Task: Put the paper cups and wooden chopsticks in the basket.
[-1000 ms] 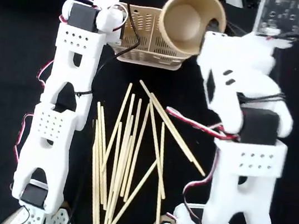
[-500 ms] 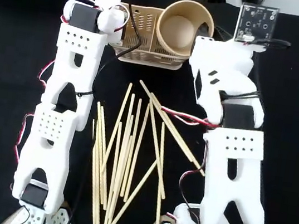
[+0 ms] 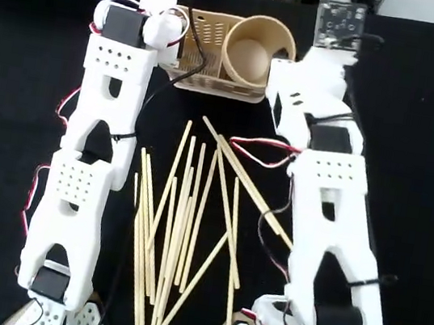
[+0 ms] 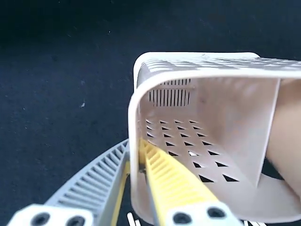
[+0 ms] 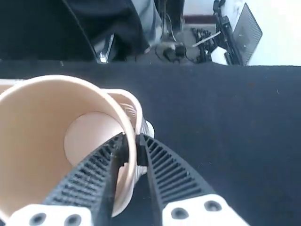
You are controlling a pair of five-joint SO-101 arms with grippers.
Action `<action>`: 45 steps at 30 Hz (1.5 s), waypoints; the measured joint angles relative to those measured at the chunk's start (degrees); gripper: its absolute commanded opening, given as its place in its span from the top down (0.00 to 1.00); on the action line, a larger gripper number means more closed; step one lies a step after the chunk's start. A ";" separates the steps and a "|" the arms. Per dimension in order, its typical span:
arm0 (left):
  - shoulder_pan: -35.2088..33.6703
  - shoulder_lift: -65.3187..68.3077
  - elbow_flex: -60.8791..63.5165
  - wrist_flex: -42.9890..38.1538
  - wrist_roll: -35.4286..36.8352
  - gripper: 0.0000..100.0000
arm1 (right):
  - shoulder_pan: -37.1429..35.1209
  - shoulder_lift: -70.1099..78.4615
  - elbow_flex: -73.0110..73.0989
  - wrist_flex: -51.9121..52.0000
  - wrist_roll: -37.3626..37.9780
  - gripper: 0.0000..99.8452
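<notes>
Wooden chopsticks (image 3: 179, 222) lay loose on the black surface (image 3: 28, 61). They formed a scattered sheaf between the two arms, running from close to the near edge up to the middle. Most lay roughly lengthwise toward the far edge, and a few crossed the others at a slant. None of them was in the basket.

The left arm (image 3: 102, 113) and the right arm (image 3: 326, 195) stood on either side of the sheaf, both stretched toward the far edge.

Past the chopsticks, at the middle of the far edge, stood the pale slotted basket (image 3: 207, 38). The left pincer (image 4: 134, 143) was clenched on the basket's rim at its left end, with the yellow finger inside the wall (image 4: 211, 108) and the grey finger outside it.

At the basket's right end was the paper cup (image 3: 249, 57), mouth up, beyond an inner divider from the left pincer. Its side showed at the edge of the left wrist view (image 4: 287, 141). The right pincer (image 5: 130, 139) was grasping the cup (image 5: 56, 122) by its wall, one black finger inside the mouth and the other outside. Whether the cup's base touched the basket floor could not be told.

A dark circuit board (image 3: 340, 24) sat on the right arm's wrist, and the small markings on it could not be read.
</notes>
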 measured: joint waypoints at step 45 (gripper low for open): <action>0.00 -17.14 24.09 -1.14 3.69 0.97 | 11.78 5.54 -11.52 20.57 -4.40 0.84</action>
